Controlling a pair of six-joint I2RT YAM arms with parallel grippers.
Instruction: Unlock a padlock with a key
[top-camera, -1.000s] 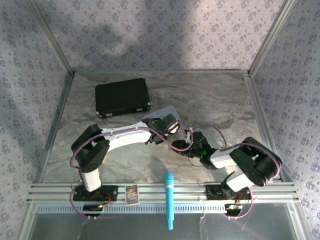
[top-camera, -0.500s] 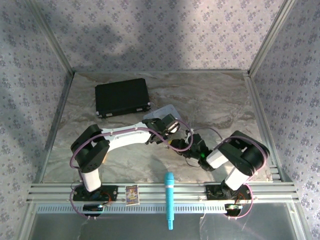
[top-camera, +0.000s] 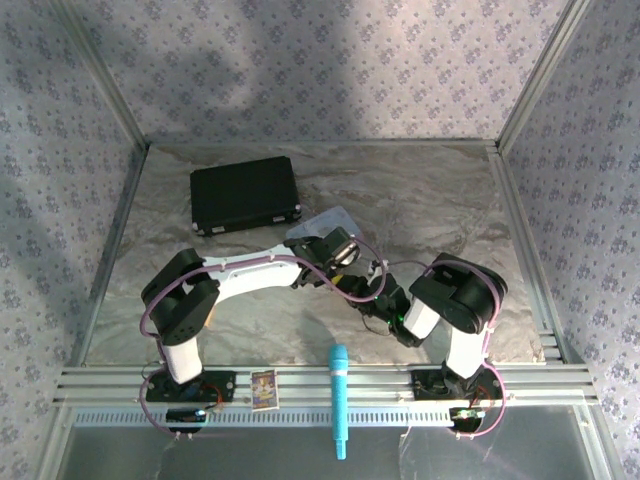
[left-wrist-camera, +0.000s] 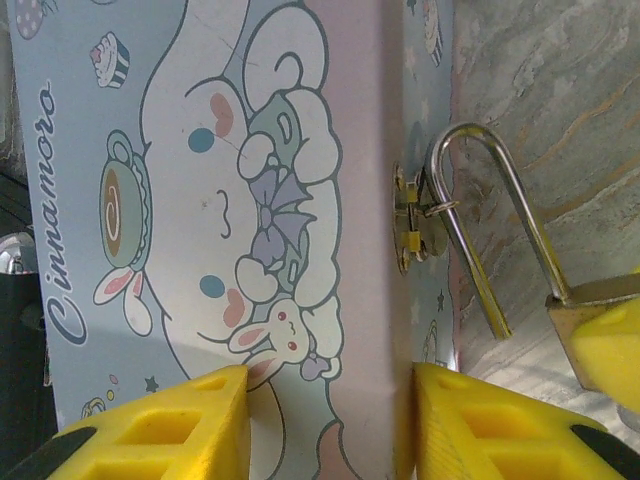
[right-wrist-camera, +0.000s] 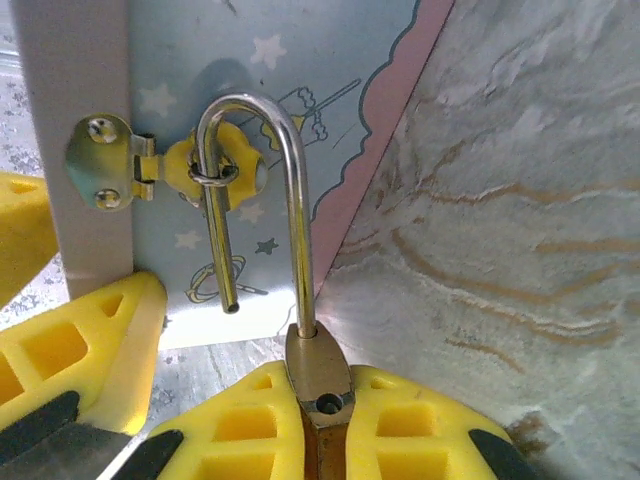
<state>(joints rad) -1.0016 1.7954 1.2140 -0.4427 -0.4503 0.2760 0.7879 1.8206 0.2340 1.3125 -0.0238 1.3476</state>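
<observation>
Right arm (top-camera: 455, 290) has folded toward 9 o'clock; right claw (right-wrist-camera: 320, 425) clamps the padlock (right-wrist-camera: 318, 378), shackle leg (right-wrist-camera: 222, 250) free: apparently unlocked. Left claw (left-wrist-camera: 330, 420) is part open at the tin's edge.

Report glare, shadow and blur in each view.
Top external: sharp, with soft grey shadows across the back wall. Left wrist: tin crisp, no blur, glare along the shackle. Right wrist: the shackle's shadow falls on the tin, and the table is well exposed beside the padlock.
</observation>
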